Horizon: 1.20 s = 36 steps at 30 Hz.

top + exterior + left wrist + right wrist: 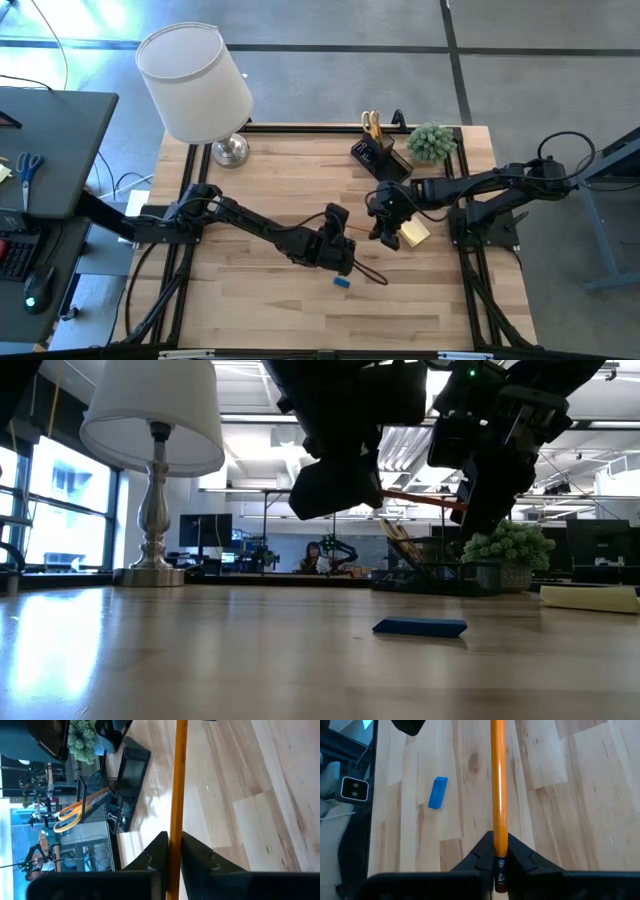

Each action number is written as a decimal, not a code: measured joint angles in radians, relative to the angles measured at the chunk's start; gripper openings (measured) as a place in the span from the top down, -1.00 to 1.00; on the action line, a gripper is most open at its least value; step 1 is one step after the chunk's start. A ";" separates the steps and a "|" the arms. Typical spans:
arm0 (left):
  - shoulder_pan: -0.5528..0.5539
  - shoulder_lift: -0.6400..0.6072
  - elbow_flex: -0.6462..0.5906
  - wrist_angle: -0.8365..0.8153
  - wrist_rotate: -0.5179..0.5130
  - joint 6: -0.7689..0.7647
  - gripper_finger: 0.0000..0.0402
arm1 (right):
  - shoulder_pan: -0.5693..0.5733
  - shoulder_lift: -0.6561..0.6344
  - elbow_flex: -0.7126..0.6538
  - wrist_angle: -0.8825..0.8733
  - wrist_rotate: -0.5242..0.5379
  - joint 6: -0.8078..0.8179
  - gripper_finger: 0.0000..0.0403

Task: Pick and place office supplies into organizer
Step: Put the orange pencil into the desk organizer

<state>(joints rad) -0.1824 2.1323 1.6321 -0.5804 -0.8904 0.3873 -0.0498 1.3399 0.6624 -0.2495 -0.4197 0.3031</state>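
we have the orange pencil pinched by both grippers above the bench: left gripper mid-shaft, right gripper at the eraser end. for a clean handover, we judge one set of jaws must let go before the pencil travels to the organizer.

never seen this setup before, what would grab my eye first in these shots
An orange pencil is pinched at two points above mid-table, the left gripper and right gripper each shut on it. A small blue eraser lies alone on the wood just in front of them. At the far edge stands a big white-shaded lamp, with the black organizer holding yellow-handled scissors beside a green plant.
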 joint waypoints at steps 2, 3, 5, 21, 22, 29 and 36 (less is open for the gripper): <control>0.000 0.000 0.000 -0.008 0.001 -0.003 0.90 | 0.000 0.000 0.000 0.002 0.000 0.010 0.92; 0.000 0.000 0.000 -0.013 0.003 -0.003 0.93 | 0.000 0.000 0.000 0.002 0.000 0.011 0.90; 0.000 0.000 0.000 -0.019 0.007 -0.021 0.96 | 0.000 0.000 0.000 -0.003 0.001 0.012 0.90; -0.001 -0.002 0.002 -0.146 0.023 -0.270 0.98 | 0.000 -0.005 0.000 -0.026 -0.012 -0.057 0.67; -0.001 -0.004 0.002 -0.154 0.031 -0.287 0.98 | 0.000 -0.007 0.000 -0.030 -0.026 -0.065 0.64; -0.001 -0.021 0.001 -0.170 0.125 -0.359 0.99 | 0.000 -0.110 0.000 -0.096 -0.058 -0.088 0.48; -0.001 -0.054 -0.002 -0.180 0.216 -0.385 0.99 | 0.000 -0.294 0.000 -0.230 -0.020 -0.130 0.48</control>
<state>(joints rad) -0.1833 2.0787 1.6298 -0.7601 -0.6741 0.0025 -0.0498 1.0460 0.6621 -0.4794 -0.4392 0.1728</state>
